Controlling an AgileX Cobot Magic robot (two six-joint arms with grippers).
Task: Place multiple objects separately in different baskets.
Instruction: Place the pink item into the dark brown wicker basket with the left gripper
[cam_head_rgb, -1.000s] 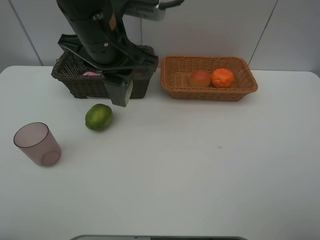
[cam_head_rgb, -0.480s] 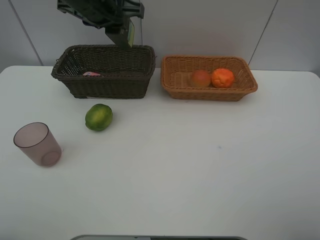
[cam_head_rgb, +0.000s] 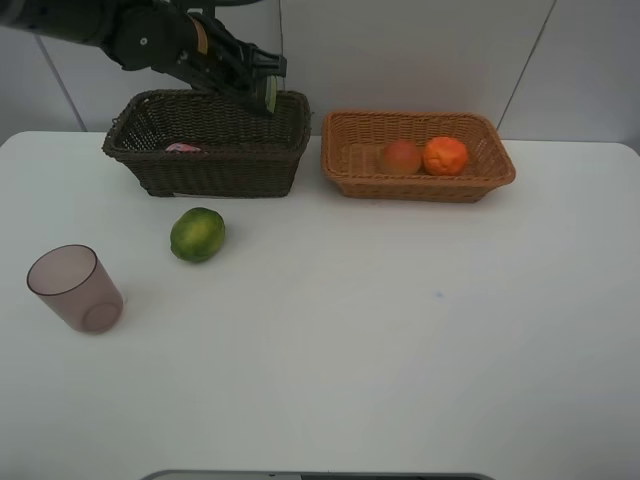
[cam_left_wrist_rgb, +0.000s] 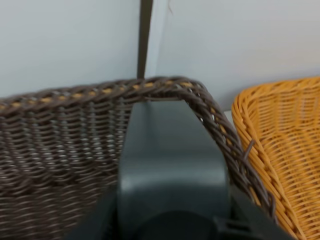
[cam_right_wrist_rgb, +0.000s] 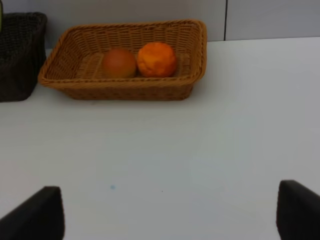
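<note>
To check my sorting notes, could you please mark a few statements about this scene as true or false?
1. The orange lies in the light basket beside the peach-like fruit. True.
2. The green fruit is inside the dark basket. False: it lies on the table in front of that basket.
3. The cup stands upright on the table. True.
4. The right gripper is shut on the orange. False: its jaws stand wide open and hold nothing.
5. The left gripper is above the light basket. False: it is by the dark basket's back right corner.
</note>
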